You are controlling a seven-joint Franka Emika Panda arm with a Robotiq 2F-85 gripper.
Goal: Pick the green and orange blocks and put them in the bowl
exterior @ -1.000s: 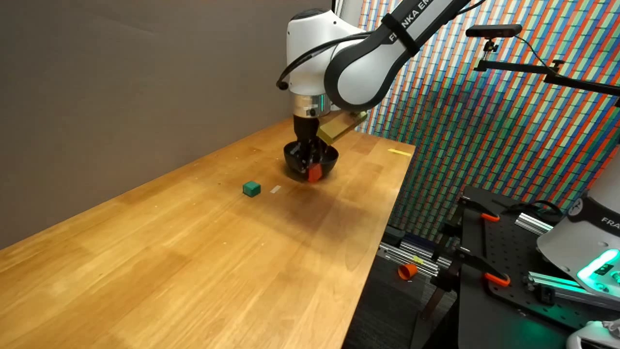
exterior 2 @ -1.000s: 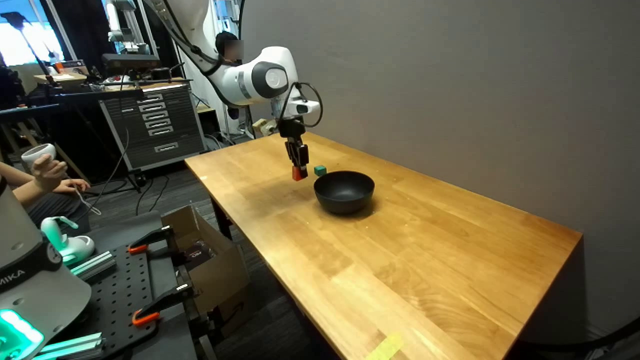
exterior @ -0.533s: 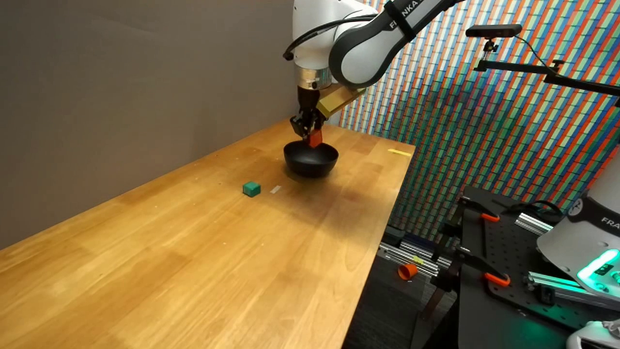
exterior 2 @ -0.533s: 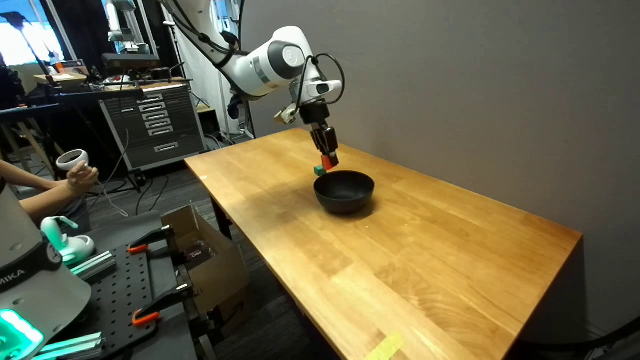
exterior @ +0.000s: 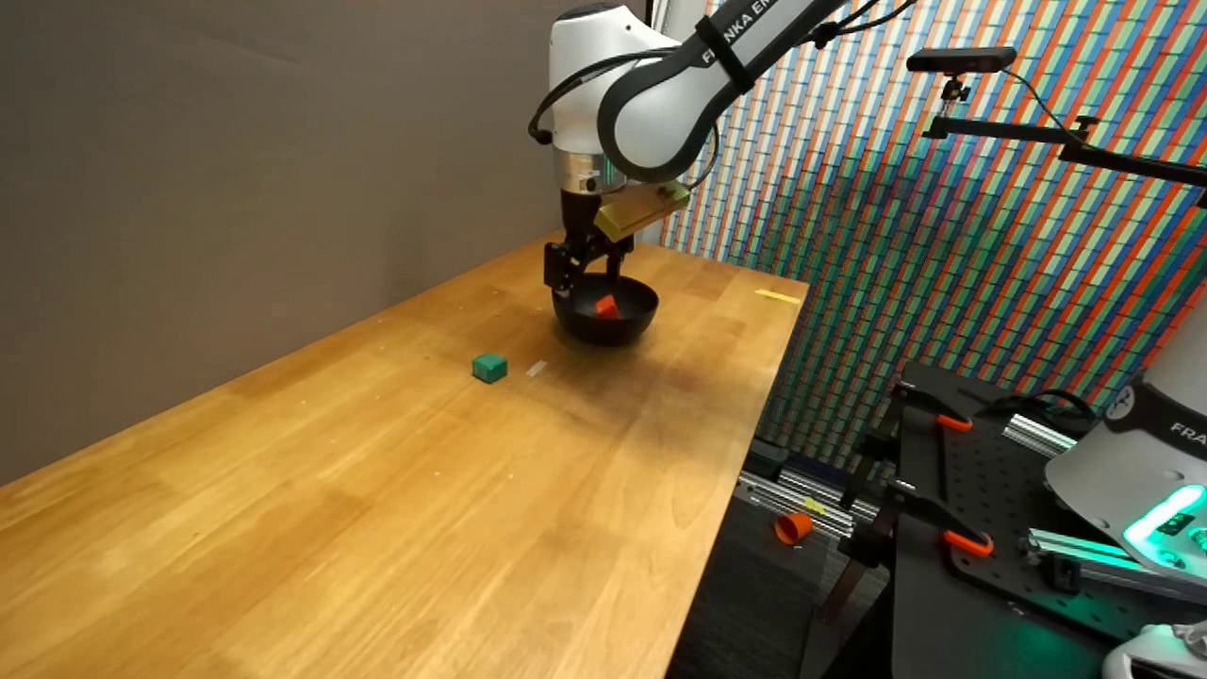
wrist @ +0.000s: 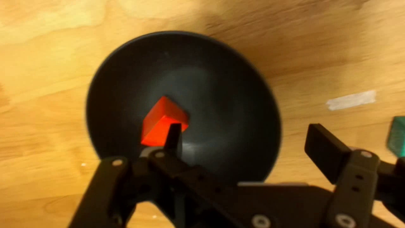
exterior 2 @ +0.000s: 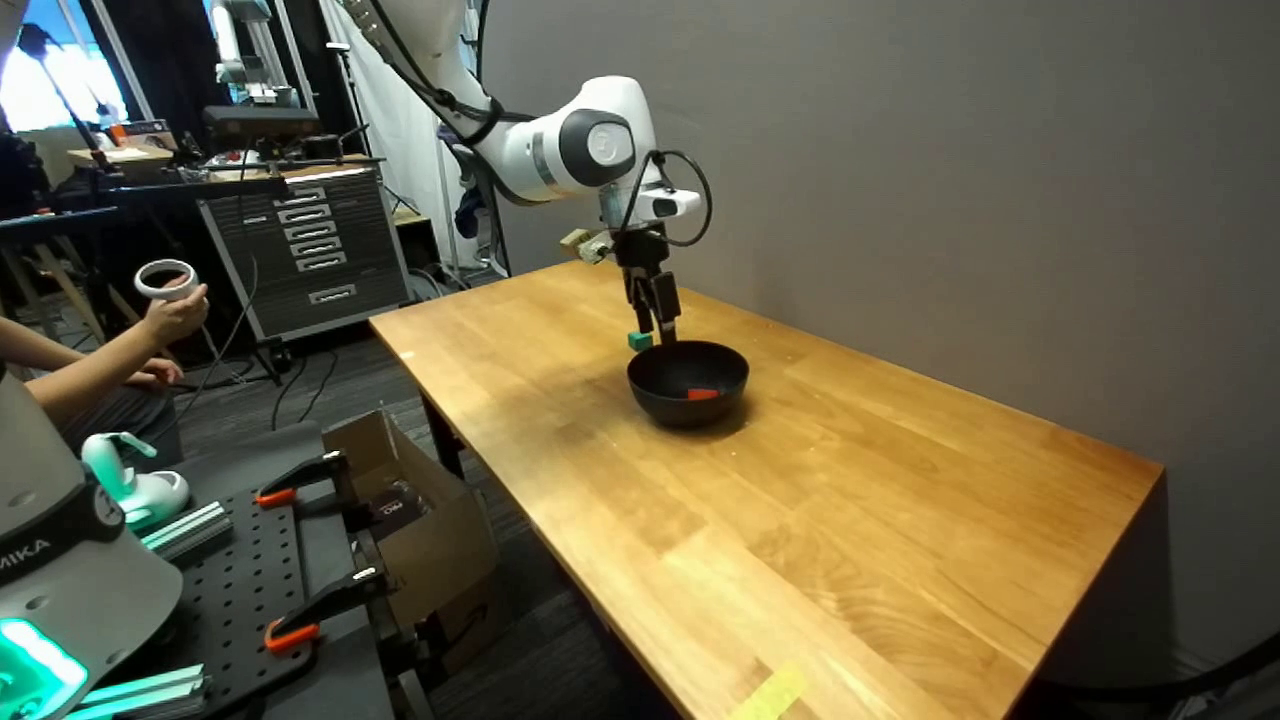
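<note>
Inside the black bowl [exterior: 603, 333] lies the orange block [exterior: 606, 308], tilted against the bottom; the wrist view shows the same block [wrist: 159, 129] in the bowl's left part. My gripper [wrist: 248, 144] stands open above the bowl [wrist: 218, 85] with nothing between its fingers. One finger overlaps the orange block in the wrist view, the other hangs past the rim over the table. In an exterior view the gripper [exterior 2: 656, 334] is at the bowl's far side. The green block [exterior: 489, 368] rests on the table beside the bowl; at the wrist view's right edge this block [wrist: 397, 136] is partly cut off.
The wooden table [exterior: 377, 509] runs along a grey wall [exterior 2: 900, 180]. A pale tape strip [wrist: 351, 100] lies between the bowl and the green block. Yellow tape [exterior 2: 772, 692] marks another table spot. A person's hand with a white controller [exterior 2: 168, 280] shows beside the setup.
The gripper rose with the orange block, moved over the bowl, then opened. The orange block dropped into the bowl. The green block and bowl stayed put.
</note>
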